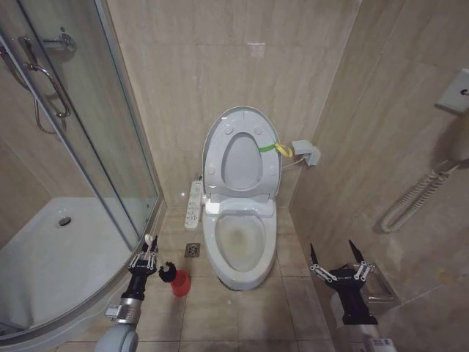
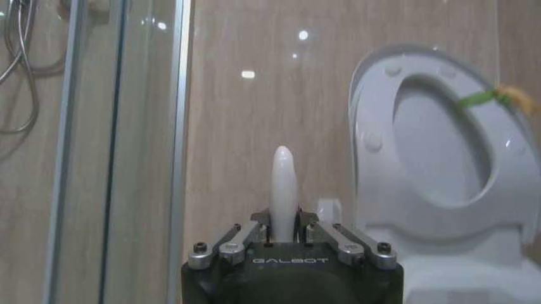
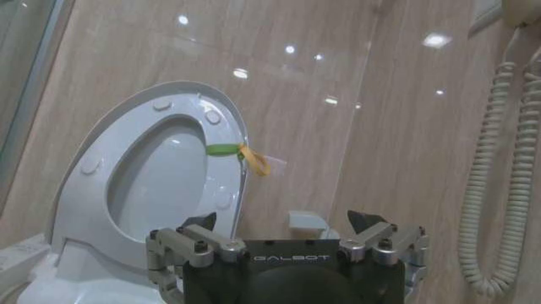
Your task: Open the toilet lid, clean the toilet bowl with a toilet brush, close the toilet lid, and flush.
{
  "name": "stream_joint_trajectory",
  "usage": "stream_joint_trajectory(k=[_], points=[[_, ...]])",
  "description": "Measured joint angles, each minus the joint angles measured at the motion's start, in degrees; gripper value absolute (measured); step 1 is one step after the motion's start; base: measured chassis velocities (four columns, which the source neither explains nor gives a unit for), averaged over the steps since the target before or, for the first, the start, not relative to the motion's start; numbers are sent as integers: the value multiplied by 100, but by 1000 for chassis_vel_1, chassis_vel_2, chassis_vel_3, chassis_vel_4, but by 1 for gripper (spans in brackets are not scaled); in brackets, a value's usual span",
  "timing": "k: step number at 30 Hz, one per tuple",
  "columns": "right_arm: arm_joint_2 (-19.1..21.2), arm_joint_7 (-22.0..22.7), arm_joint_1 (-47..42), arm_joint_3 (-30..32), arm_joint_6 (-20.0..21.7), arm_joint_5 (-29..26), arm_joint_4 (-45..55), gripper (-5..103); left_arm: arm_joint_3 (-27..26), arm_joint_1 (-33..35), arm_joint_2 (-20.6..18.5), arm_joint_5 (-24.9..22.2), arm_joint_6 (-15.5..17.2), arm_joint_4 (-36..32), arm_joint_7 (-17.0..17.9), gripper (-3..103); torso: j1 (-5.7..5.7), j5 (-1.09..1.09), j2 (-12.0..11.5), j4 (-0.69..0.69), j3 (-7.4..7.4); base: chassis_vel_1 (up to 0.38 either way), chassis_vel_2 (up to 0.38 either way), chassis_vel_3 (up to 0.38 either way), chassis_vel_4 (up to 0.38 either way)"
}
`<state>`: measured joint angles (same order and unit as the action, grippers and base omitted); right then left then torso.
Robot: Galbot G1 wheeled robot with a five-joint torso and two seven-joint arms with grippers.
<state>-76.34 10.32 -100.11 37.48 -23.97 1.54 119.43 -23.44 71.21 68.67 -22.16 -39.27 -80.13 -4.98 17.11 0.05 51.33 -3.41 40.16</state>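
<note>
1. The lid [image 1: 242, 150] stands upright at centre frame, raised against the wall with the seat.
2. The bowl [image 1: 240, 246] lies uncovered just below it.
3. The left gripper [image 1: 144, 257], lower left, is clamped on the brush [image 1: 164, 270] handle, whose dark head sits over the red holder [image 1: 179, 282].
4. The right gripper [image 1: 337, 257], lower right, hangs spread and empty.

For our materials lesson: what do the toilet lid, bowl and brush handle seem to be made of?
Lid: likely glossy white plastic, thin and moulded with bumpers. Bowl: probably glazed ceramic, thick, smooth and shiny. Brush handle: apparently smooth white plastic, pinched in the left gripper.
</note>
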Motion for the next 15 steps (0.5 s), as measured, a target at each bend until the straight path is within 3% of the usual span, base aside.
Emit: stream_joint_trajectory(k=[15], points=[[0,0,0,0,0,0,0,100,572,-1271,-12,-224,-176,1786,-188,20,0,0,0,0,0,0,0,0,0]])
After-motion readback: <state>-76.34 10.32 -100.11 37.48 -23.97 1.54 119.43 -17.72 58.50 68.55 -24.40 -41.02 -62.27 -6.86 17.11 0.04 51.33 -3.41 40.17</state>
